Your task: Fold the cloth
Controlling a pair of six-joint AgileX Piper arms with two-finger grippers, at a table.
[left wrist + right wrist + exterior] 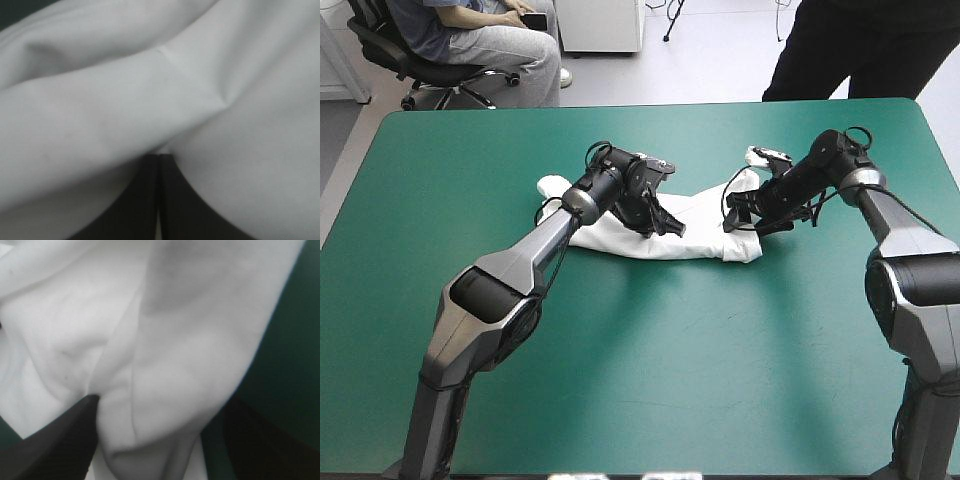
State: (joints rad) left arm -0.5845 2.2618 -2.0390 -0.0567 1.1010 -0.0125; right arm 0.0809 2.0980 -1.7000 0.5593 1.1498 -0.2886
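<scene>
A robotics lab is indicated: two grey-and-black robot arms (490, 300) (910, 285) are set at a teal-green covered table (650, 380); a black wheeled office chair (382, 50) is seen at eleven o'clock.

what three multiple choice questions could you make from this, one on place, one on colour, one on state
1. Where is the T-shirt?
A. at the table's near edge
B. mid-table, both grippers at it
C. hanging off the left edge

2. What colour is it?
A. white
B. brown
C. striped blue

3. How is the left gripper?
A. wide open above bare cover
B. shut at the T-shirt
C. raised far above the cloth

Answers:
1 B: the high view shows it mid-table, the left gripper on it and the right gripper at its other end.
2 A: it is white in every view.
3 B: in the left wrist view the fingers meet, with cloth at their tips.
</scene>
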